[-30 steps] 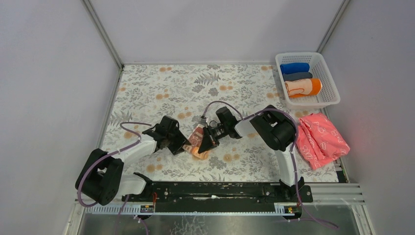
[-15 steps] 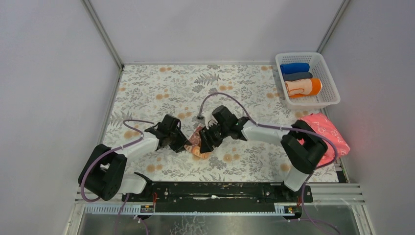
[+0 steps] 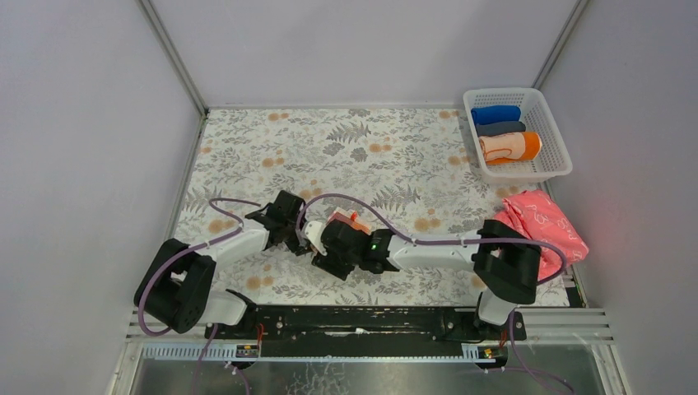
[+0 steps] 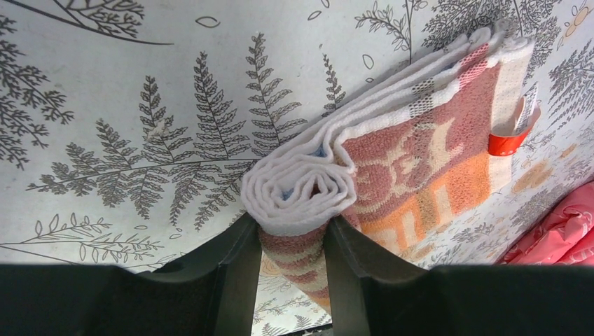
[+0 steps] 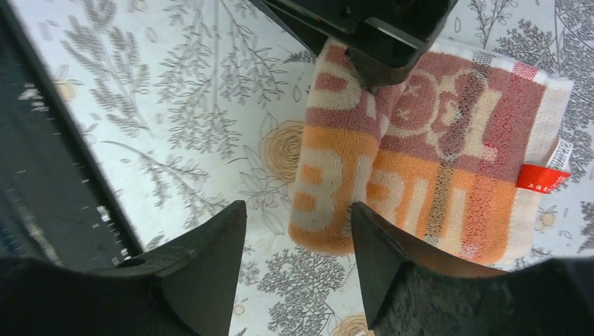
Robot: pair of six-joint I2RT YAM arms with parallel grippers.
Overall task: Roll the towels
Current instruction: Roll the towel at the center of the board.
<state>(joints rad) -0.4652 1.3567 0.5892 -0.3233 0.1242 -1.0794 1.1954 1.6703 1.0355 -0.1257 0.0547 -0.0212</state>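
Note:
A dusty-red and orange towel [image 4: 420, 161] with cream lettering lies on the flowered table, one end wound into a tight roll. My left gripper [image 4: 291, 255] is shut on that rolled end, which stands between its fingers. In the top view the left gripper [image 3: 301, 237] and right gripper [image 3: 325, 253] meet near the table's front middle, and only a corner of the towel [image 3: 344, 219] shows. My right gripper [image 5: 298, 241] hangs open just in front of the towel's [image 5: 434, 175] near edge, holding nothing. An orange-bordered towel [image 3: 510, 146] lies rolled in the basket.
A white basket [image 3: 550, 169] at the back right also holds a blue roll [image 3: 495, 114] and a dark grey roll [image 3: 500, 128]. A crumpled pink cloth [image 3: 539, 230] lies at the right edge. The black base rail [image 3: 362, 317] runs along the near edge, close to the right gripper.
My right gripper has opened, risen a little and turned. My left gripper has tightened a little on the rolled end.

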